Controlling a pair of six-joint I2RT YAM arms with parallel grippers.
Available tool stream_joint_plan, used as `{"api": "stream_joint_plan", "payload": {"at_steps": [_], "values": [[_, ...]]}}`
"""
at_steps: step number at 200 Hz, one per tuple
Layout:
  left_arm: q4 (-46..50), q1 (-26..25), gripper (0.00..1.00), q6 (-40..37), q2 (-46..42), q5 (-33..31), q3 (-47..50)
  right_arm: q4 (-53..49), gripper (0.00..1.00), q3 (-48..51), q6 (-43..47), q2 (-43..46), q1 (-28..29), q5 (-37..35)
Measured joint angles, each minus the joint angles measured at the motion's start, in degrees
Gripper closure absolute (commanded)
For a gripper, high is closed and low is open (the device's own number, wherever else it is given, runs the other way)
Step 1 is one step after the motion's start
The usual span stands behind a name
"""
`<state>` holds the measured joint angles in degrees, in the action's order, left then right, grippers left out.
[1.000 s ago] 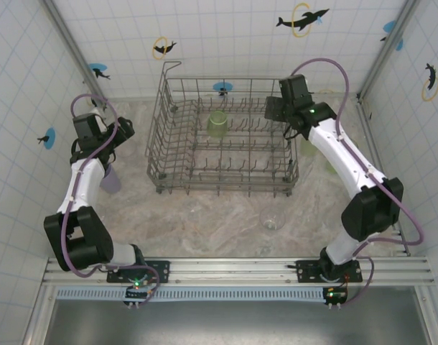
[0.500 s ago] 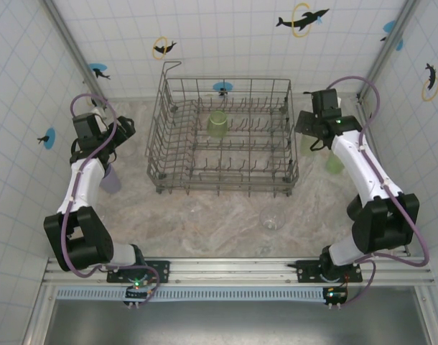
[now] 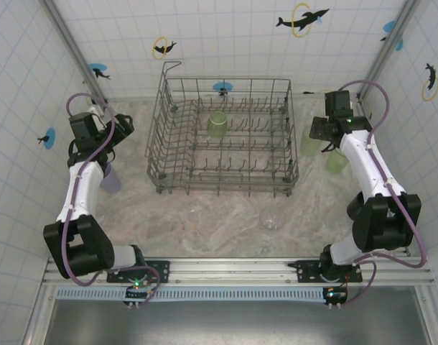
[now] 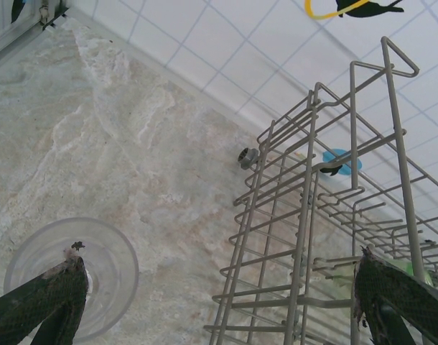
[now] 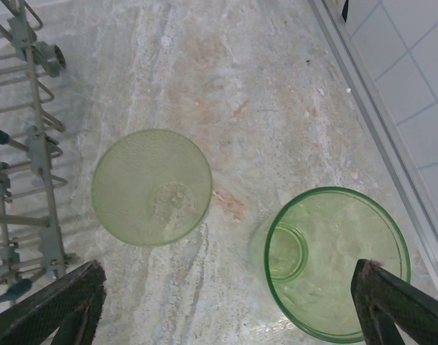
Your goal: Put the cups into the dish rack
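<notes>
Right gripper (image 5: 226, 284) wide open, empty, poised over upright green tumbler (image 5: 337, 262) right of dish rack (image 3: 226, 180). Likely light, slick, stiff (translucent plastic?); pinch across rim wall.

One cup (image 3: 217, 122) sits in the dish rack (image 3: 226, 188), two cups (image 3: 310, 146) (image 3: 337, 161) beside.

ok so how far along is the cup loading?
Done: one green cup sits in the dish rack. In hand: nothing; the right gripper, fingers apart, hangs over a second green cup and a third green cup right of the rack. Left: those two, the lavender tumbler by the left arm, and a clear glass in front of the rack.
</notes>
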<state>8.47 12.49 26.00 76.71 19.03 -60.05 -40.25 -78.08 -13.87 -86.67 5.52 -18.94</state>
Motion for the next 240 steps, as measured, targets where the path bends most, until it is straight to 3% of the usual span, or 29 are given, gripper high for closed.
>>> {"api": "stream_joint_plan", "payload": {"at_steps": [94, 121, 177, 200, 240], "values": [[-0.4, 0.0, 0.03, 2.6, 0.0, 2.2, 0.0, -1.4, 0.36, 2.4, 1.0, -2.0, -3.1, 4.0], [-0.4, 0.0, 0.03, 2.6, 0.0, 2.2, 0.0, -1.5, 0.38, 3.3, 0.9, -2.4, -3.2, 3.7], [-0.4, 0.0, 0.03, 2.9, 0.0, 2.7, 0.0, -1.8, 0.6, 3.7, 1.6, -5.1, -4.9, 4.1], [-0.5, 0.0, 0.03, 3.0, 0.0, 3.0, 0.0, -1.9, 0.64, 3.7, 1.6, -6.6, -5.2, 4.4], [-1.2, 0.0, 0.03, 4.0, 0.0, 3.5, 0.0, -2.1, 0.82, 3.7, 2.1, -9.5, -5.3, 5.7]]}}
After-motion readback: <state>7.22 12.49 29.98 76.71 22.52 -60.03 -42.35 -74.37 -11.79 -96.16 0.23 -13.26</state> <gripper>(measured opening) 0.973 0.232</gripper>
